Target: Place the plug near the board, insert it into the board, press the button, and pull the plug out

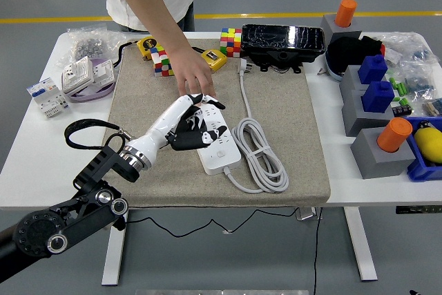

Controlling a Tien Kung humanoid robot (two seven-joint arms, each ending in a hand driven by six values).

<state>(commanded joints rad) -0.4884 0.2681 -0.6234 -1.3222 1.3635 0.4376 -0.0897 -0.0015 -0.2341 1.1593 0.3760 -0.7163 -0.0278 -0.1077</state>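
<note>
- Left hand [185, 124]: reaches in from the near left over the grey mat [138, 122]; its fingers curl around the black plug [185, 140], clamped on it from the side.
- Plug: a compact black adapter block, seated on or just above the middle of the power strip [217, 144]; whether its prongs are in the sockets cannot be told. Its thin black cable [86, 129] loops away to the left.
- Power strip: white, lying diagonally on the mat, its far end pinned flat by a person's hand [195, 81].
- Strip's own grey cord [259, 150]: coiled just right of the strip.
- Handling, as judged: the plug looks rigid, light and smooth-sided, so grip the two broad side faces, not the pliant cable; the strip is light and would slide or lift unless held down.
</note>
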